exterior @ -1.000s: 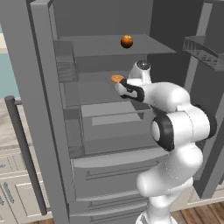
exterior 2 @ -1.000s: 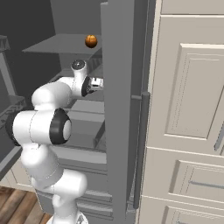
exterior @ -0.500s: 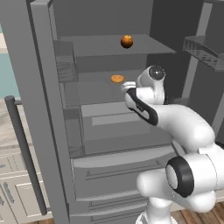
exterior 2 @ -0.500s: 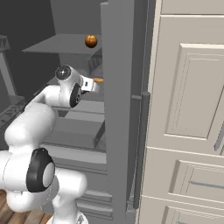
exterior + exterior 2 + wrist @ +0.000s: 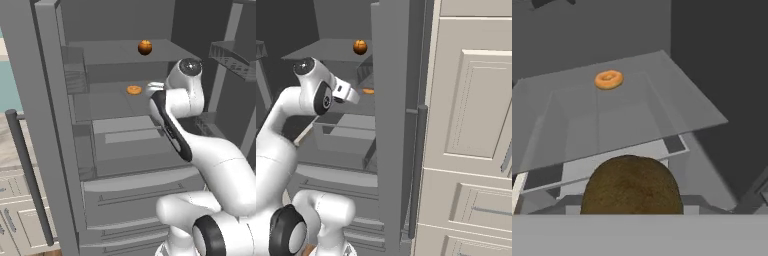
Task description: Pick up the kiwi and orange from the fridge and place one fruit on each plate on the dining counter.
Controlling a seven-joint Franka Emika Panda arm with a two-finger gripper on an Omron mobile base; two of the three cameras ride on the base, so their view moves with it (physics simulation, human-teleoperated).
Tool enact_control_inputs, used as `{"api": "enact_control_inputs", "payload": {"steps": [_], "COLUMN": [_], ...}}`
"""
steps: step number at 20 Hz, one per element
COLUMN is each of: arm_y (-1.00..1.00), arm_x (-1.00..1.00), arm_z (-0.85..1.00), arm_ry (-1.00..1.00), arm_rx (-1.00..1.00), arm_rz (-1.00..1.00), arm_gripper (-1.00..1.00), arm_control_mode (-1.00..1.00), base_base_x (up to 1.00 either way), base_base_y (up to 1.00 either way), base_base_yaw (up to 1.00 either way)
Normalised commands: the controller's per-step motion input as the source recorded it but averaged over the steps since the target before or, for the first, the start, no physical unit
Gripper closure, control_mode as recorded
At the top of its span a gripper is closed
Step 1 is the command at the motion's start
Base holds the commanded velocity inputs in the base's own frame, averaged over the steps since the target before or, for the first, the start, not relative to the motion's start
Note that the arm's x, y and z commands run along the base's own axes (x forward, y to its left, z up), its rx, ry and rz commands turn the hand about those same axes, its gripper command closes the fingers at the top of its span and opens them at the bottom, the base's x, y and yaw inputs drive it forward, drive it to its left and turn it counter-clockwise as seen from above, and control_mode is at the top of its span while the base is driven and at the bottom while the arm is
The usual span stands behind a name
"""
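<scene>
The kiwi [image 5: 631, 185] fills the bottom of the hand view, its lower part cut off, and it covers the fingers only partly. From the left base view, the white forearm blocks the gripper and whatever it carries. In the right base view, the fridge [image 5: 393, 125] door edge hides most of the middle shelf, leaving a sliver of the flat orange ring [image 5: 369, 91]. The orange [image 5: 145, 47] sits too small to make out its dark spot.

My arm is raised and bent at the elbow; my claw [image 5: 351, 93] is clamped shut on the kiwi [image 5: 631, 185].
</scene>
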Motion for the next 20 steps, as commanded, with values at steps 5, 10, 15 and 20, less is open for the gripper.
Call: {"api": "enact_control_inputs", "payload": {"steps": [5,10,15,20], "arm_y": [0.0,-0.02,0.0,0.02], "arm_x": [-0.94,-0.96,-0.85,-0.41], "arm_z": [0.24,0.15,0.08,-0.14], "arm_ry": [0.08,0.0,0.0,0.08], "arm_rx": [0.0,0.0,0.0,-0.01], "arm_rz": [-0.01,0.0,0.07,0.15], "arm_gripper": [1.0,1.0,1.0,1.0], "arm_control_mode": [-1.0,-1.0,-1.0,-1.0], "base_base_x": [0.0,0.0,0.0,0.0], "base_base_y": [0.0,0.0,0.0,0.0], "base_base_yaw": [0.0,0.0,0.0,0.0]}}
